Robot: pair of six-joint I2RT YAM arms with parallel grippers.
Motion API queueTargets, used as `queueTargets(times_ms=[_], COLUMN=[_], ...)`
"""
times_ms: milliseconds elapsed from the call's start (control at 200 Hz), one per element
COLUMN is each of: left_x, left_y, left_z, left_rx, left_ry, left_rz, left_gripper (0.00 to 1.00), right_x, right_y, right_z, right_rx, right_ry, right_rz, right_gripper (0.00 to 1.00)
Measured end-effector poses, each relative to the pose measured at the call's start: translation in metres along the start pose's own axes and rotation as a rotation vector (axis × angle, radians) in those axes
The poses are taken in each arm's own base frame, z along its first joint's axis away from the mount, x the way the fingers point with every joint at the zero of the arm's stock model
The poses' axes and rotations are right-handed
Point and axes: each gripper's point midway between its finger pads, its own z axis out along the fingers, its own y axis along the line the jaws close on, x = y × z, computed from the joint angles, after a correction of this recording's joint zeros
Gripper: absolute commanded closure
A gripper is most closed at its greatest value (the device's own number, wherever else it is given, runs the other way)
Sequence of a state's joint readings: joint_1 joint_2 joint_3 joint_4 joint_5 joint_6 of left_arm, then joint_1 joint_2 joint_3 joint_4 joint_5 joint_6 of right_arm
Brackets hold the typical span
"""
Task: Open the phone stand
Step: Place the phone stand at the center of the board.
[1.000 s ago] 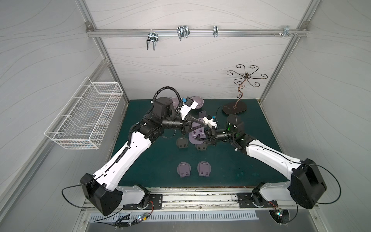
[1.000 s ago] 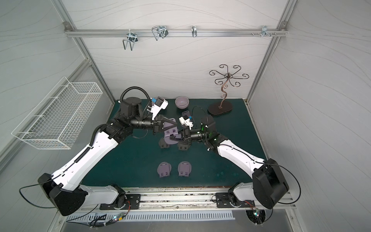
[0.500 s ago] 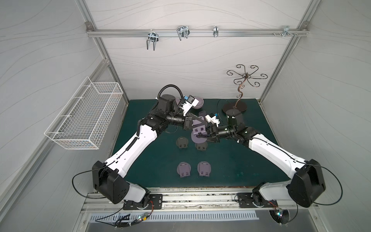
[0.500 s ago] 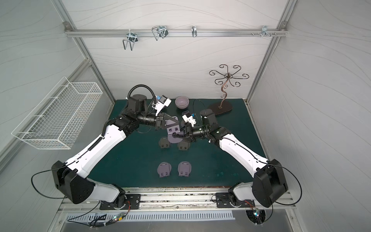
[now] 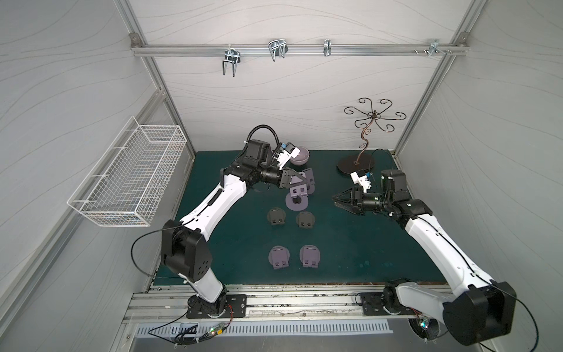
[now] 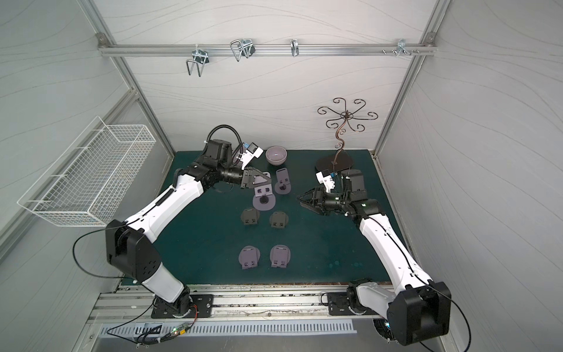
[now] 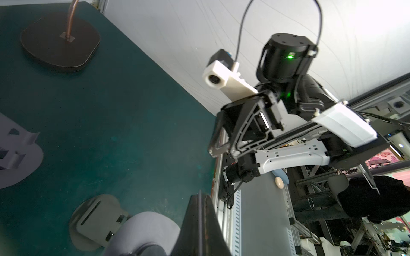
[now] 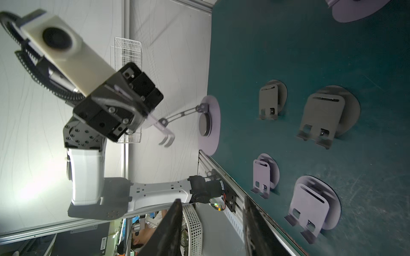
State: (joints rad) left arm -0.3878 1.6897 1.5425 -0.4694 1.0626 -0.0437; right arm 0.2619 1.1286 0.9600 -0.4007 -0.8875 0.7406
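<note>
Lilac phone stand (image 5: pixel 297 201) gripped by left hand (image 8: pixel 140 119), right hand (image 5: pixel 335 201) spread, hinge (image 8: pixel 180 115) wrist-view only

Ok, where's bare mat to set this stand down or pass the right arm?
Widest bare mat lies between the front purple stands and the right arm. A narrower strip runs between the left arm and the dark stands. Crowded at back centre: the stand in the left tool, another open stand, the bowl.

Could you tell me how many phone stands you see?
6: two dark folded stands centrally, two purple folded stands in front, open stand behind, held stand in left gripper.
</note>
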Motion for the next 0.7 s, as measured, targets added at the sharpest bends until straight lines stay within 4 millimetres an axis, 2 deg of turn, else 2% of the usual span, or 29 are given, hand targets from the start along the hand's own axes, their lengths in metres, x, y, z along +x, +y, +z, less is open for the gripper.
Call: queueTargets(times_ms=[160,335,485,700], left_x=[0.005,-0.002,-0.012,-0.012], left_y=[0.065,0.133,0.173,0.223], left_z=[0.005,0.004,0.006,0.027], left_rx=[-0.041,-0.055,-0.052,-0.044], left_ry=[0.025,0.027,0.02,0.041], left_rz=[-0.038,-0.049,-0.027,-0.006], left_gripper=[1.0,1.0,1.0,1.0], right_x=[0.001,-0.004,-0.009,-0.016], right_y=[-0.015,-0.028,-0.049,-0.072], right_z=[-0.003,-0.001,0.01,0.023], right_rx=[0.035,0.056,0.079,0.099], right_ry=[-0.011,-0.011,0.012,0.033], right_rz=[0.017,0.032,0.082,0.126], right_gripper=[0.58,0.59,0.59,0.6])
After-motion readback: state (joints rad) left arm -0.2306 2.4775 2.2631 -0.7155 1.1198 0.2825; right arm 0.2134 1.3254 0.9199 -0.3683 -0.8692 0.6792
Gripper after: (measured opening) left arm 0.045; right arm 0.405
